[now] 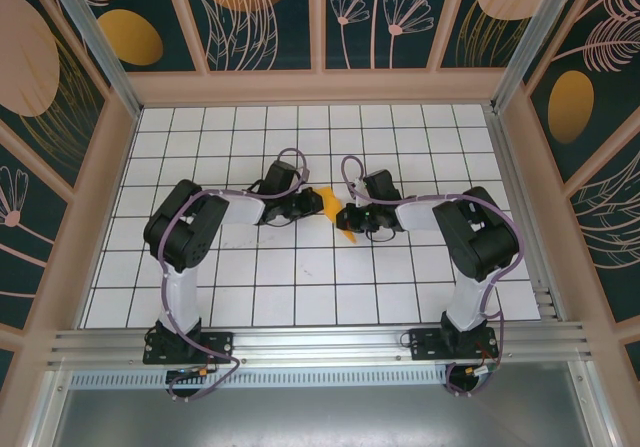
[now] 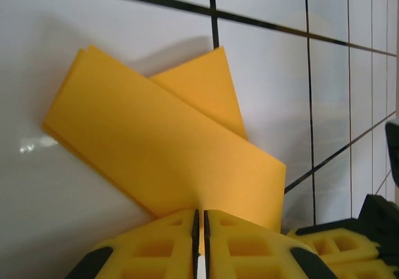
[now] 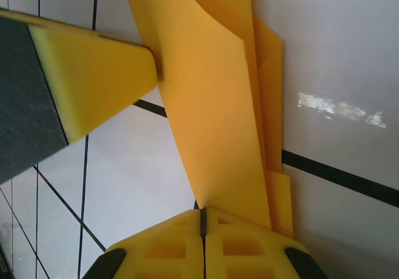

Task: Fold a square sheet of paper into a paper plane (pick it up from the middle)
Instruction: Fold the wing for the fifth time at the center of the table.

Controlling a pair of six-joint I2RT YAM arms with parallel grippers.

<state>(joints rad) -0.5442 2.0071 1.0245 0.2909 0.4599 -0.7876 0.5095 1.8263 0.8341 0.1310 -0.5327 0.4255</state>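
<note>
The orange-yellow sheet of paper [image 1: 336, 213], folded into narrow layered flaps, hangs between my two grippers over the middle of the grid table. In the left wrist view the folded paper [image 2: 156, 141] spreads as two overlapping strips, and my left gripper [image 2: 201, 220] is shut on its near edge. My right gripper [image 3: 202, 213] pinches the paper [image 3: 212, 104] at its lower end, jaws pressed together. One finger [image 3: 93, 79] of the left gripper touches the paper's side in the right wrist view. In the top view the left gripper [image 1: 318, 203] and right gripper [image 1: 352, 217] face each other closely.
White tiled table [image 1: 300, 287] with black grid lines lies beneath. Patterned walls [image 1: 320, 17] enclose the back and sides. An aluminium rail [image 1: 320, 342] carries both arm bases at the near edge.
</note>
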